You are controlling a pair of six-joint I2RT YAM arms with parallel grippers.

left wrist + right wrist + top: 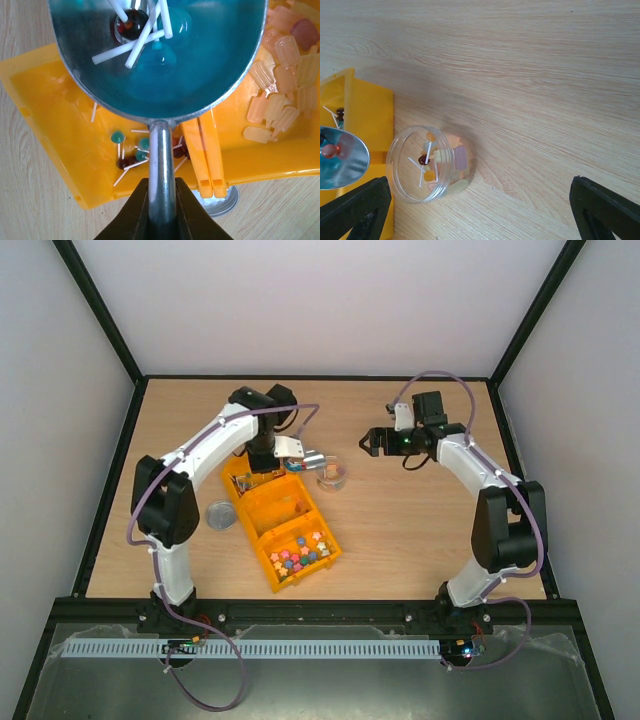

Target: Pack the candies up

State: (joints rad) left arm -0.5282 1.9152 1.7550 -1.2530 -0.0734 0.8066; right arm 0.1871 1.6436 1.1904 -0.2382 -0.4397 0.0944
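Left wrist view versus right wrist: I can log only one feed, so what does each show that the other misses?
Left wrist only: the left gripper shut on the handle of the metal scoop, loose lollipops in one compartment of the yellow tray, popsicle-shaped candies in the next. Right wrist only: a clear jar holding mixed candies, and the open right gripper. Both: the scoop carrying lollipops, and the tray.

The top camera looked down on the whole bench [400, 530] from behind the arms. Both wrist cameras hung close, facing down, sharing the yellow tray [50, 110] and scoop [200, 60].
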